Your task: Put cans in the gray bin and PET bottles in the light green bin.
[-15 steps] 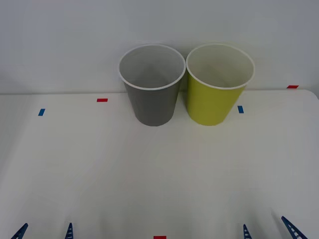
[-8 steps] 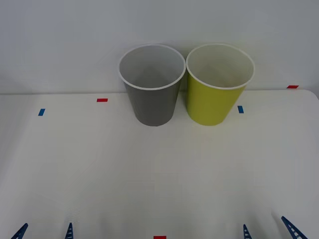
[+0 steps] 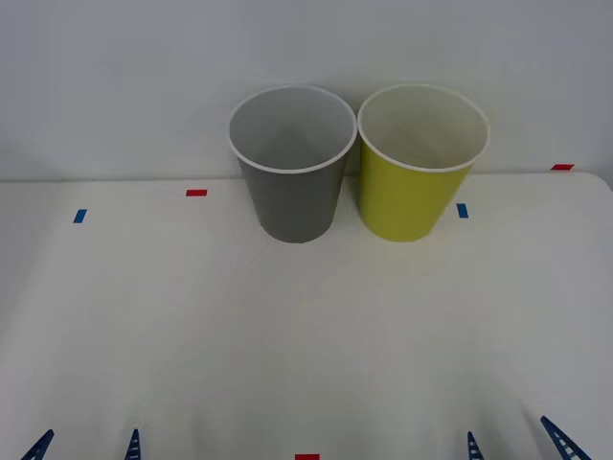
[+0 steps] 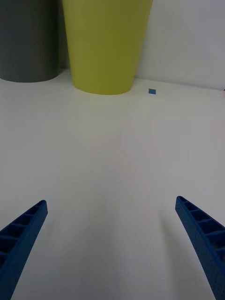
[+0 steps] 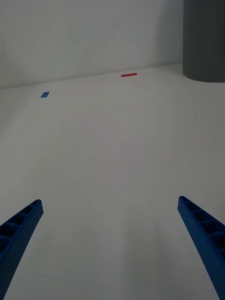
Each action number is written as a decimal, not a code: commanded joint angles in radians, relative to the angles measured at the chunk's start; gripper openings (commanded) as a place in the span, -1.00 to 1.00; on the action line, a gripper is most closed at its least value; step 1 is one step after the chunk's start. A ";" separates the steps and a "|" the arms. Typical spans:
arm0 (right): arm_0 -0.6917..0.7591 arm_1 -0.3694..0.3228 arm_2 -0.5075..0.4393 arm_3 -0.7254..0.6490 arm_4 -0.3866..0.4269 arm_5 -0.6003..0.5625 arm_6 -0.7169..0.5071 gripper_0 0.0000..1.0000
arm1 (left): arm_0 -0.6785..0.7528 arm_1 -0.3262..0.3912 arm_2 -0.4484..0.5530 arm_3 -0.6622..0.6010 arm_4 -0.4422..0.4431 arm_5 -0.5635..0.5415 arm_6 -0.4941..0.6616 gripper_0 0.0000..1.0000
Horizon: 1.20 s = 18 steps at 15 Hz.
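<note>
The gray bin (image 3: 292,168) and the light green bin (image 3: 421,165) stand upright side by side at the far edge of the white tabletop (image 3: 306,335), against the wall, rims almost touching. The gray one is on the robot's left. The left end effector (image 3: 86,447) sits low at the near edge, fingers spread wide, holding nothing. The right end effector (image 3: 517,441) matches it on the other side, also wide open and empty. Small red and blue tape marks (image 3: 196,193) dot the tabletop.

Open table (image 3: 306,335) before two touching bins (image 3: 356,163)
</note>
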 commanded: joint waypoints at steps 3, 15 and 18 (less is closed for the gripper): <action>0.000 0.000 0.000 0.000 0.000 0.000 0.000 0.89 | 0.000 0.000 0.000 0.000 0.000 0.000 0.000 1.00; 0.000 0.000 0.000 0.000 0.000 0.000 0.000 0.89 | 0.000 0.000 0.000 0.000 0.000 0.000 0.000 1.00; 0.000 0.000 0.000 0.000 0.000 0.000 0.000 0.90 | 0.000 0.000 0.000 0.000 0.000 0.000 0.000 1.00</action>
